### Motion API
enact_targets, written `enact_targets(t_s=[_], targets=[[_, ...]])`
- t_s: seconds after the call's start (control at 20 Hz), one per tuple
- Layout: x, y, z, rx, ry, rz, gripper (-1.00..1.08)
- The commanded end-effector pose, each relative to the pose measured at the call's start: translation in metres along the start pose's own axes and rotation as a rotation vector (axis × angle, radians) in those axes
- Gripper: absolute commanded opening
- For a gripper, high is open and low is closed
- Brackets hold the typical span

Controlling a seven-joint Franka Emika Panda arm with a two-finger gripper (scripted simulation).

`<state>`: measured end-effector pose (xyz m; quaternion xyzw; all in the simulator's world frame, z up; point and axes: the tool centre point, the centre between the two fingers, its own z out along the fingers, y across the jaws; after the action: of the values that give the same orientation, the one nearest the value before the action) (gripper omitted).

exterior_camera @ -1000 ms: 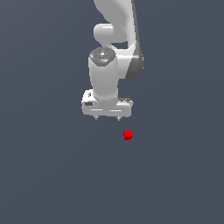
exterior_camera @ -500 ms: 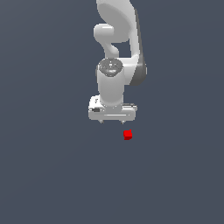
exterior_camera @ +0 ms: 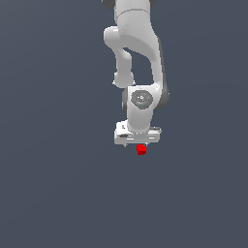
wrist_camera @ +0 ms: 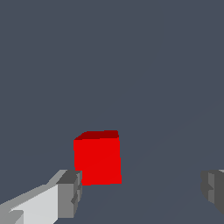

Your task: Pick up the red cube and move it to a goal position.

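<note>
No brand, label or writing is being shown on anything in either view.

In the exterior view, nothing but a plain, flat, dark grey-blue floor [exterior_camera: 53, 184] is being shown along the view's left; no edge or corner of it is being caught, so places cannot be given against its borders. Near the middle, the glossy white, jointed robot arm [exterior_camera: 138, 43] is being seen reaching down from the top of the view, with a round grey-faced wrist joint just above the hand. The white, two-fingered gripper [exterior_camera: 137, 141] is being held low over the floor, its flat body level. The small, plain, bright red cube [exterior_camera: 141, 149] is being seen directly under that body, slightly toward the exterior view's right of its middle, so close that its upper part is being overlapped by the hand. Whether the cube is resting on the floor cannot be told for sure from this view.

In the wrist view, a white finger with a grey pad [wrist_camera: 70, 192] is being shown just beside the red cube [wrist_camera: 97, 157], apparently not touching it. The other grey pad [wrist_camera: 213, 190] is being shown well apart from the cube, on its far side. The jaws are thus being held wide, with nothing gripped, and the cube is being seen between them, much nearer to the first finger.
</note>
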<state>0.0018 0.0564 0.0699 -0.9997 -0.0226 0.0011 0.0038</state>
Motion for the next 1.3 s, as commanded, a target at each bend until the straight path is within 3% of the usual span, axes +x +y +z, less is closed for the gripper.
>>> enact_targets(t_s=[0.0, 0.55, 0.6, 1.25], targets=[[0.001, -0.012, 0.018, -0.002, 0.002, -0.019, 1.00], [0.003, -0.032, 0.050, -0.007, 0.002, -0.052, 1.00], [0.003, -0.032, 0.050, -0.007, 0.002, -0.052, -1.00], [0.004, -0.032, 0.049, -0.007, 0.002, -0.052, -1.00]])
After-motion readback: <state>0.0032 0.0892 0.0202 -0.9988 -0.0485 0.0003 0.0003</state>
